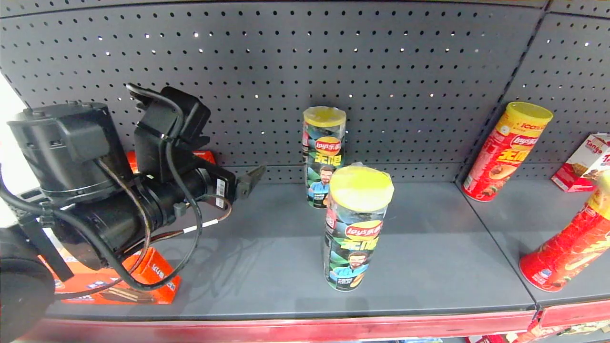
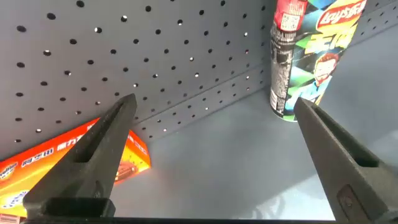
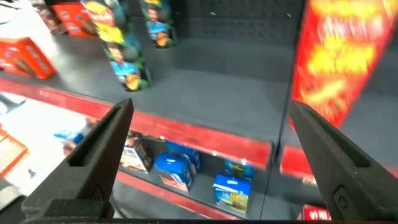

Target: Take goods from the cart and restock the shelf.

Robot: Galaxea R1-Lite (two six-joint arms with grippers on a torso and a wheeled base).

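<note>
Left hand (image 2: 214,102) spread — front can (image 1: 355,228), rear can (image 1: 324,157) upright, labels forward.

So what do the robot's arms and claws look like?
The left arm is black and chunky, with round joints, looping black cables, one with a white band, and a small white sticker near the wrist. The left gripper and right gripper each have two dark grey fingers, long and wedge-shaped, narrowing to tips.
</note>
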